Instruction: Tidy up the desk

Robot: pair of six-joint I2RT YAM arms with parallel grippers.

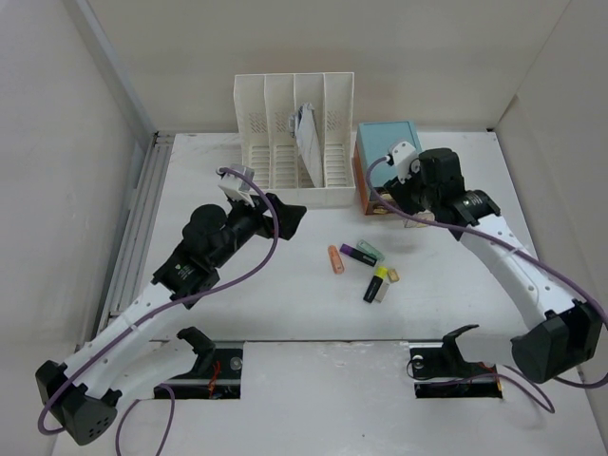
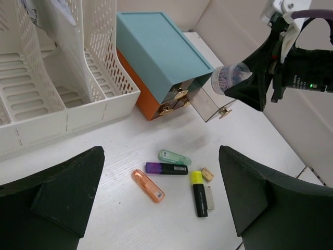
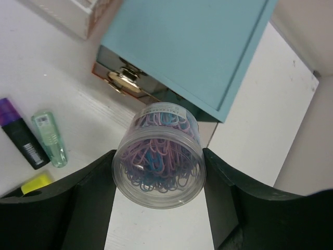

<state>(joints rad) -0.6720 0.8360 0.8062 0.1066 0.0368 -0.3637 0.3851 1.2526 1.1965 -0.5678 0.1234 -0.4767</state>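
Observation:
The white desk holds a loose group of highlighters: orange, purple, green and yellow-capped black. My right gripper is shut on a clear jar of pink and blue paper clips. It holds the jar in the air just in front of the teal drawer box. The box's clear drawer stands pulled out beneath the jar. My left gripper is open and empty, hovering in front of the white file rack, left of the box.
A white slotted file rack with a paper in one slot stands at the back, touching the box's left side. A small white eraser and a tan piece lie by the yellow highlighter. A grey rail runs along the left edge.

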